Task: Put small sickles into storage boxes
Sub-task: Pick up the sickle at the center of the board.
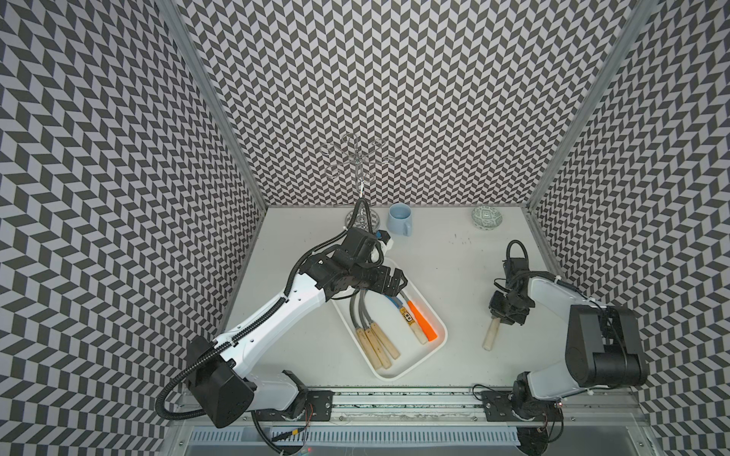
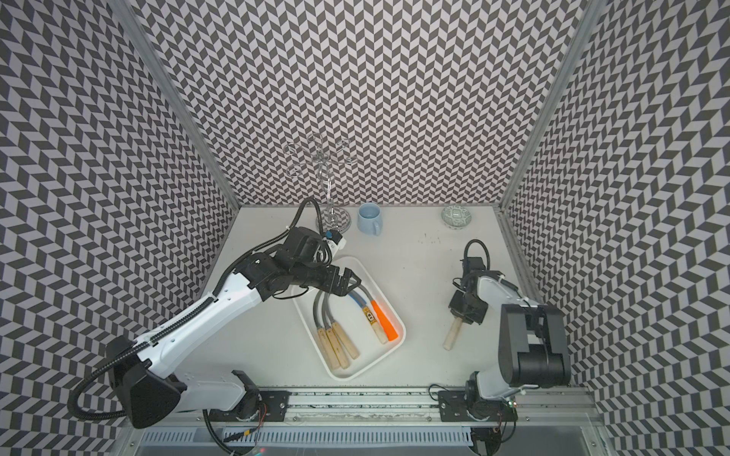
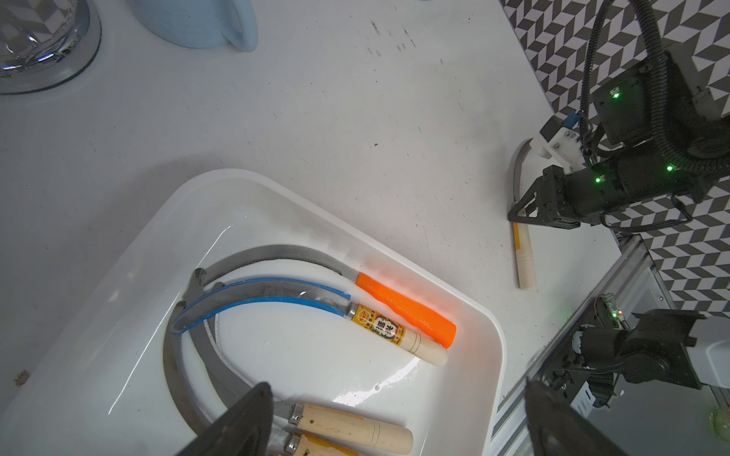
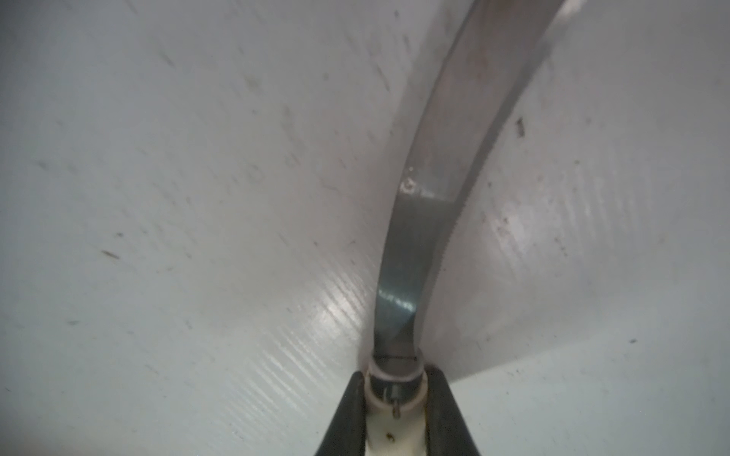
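Clamping the sickle (image 1: 491, 335) by its neck at 3 o'clock, we risk it pivoting in our right hand (image 4: 396, 379); our left hand (image 1: 397, 284), apart over the tray (image 1: 407, 357), could be struck.

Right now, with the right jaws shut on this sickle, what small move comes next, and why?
Probably a slight lift: the right gripper pinches the pale-handled sickle, lying on the table, outside the white tray holding five others.
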Available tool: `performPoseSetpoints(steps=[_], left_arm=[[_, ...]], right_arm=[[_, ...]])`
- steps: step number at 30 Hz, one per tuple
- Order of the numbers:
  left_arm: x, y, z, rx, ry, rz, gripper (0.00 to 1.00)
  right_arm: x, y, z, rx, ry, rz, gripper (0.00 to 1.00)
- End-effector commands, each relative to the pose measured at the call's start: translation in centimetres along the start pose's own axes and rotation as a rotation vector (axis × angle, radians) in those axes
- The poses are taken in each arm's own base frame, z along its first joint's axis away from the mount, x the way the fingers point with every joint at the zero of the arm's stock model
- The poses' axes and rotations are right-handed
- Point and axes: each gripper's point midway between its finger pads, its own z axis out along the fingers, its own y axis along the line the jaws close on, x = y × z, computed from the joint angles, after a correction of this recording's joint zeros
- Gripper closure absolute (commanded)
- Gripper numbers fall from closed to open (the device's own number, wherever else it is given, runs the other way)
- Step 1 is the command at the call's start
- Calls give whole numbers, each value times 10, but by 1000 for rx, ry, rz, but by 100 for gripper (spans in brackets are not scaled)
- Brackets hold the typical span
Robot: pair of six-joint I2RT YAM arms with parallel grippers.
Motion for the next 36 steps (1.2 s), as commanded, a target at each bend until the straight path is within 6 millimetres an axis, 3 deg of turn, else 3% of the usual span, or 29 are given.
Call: performPoseSetpoints(steps=[1, 6, 20, 29, 36], left_arm=[[-1, -1, -8, 5, -22, 5, 1], [1, 0, -10, 0, -22, 6, 0], [16, 5, 3, 44, 0, -58, 0], [23, 29, 8, 49, 5, -132, 0], [26, 51, 2, 36, -9, -210, 0]], right_arm=[[-5, 3, -10, -2, -34, -12, 89], [-9, 5, -19, 5, -52, -25, 89], [-28, 31, -70, -9, -126, -91, 87], [-27, 60, -111, -30, -173, -172, 87], [-14, 88, -131, -53, -160, -251, 87]])
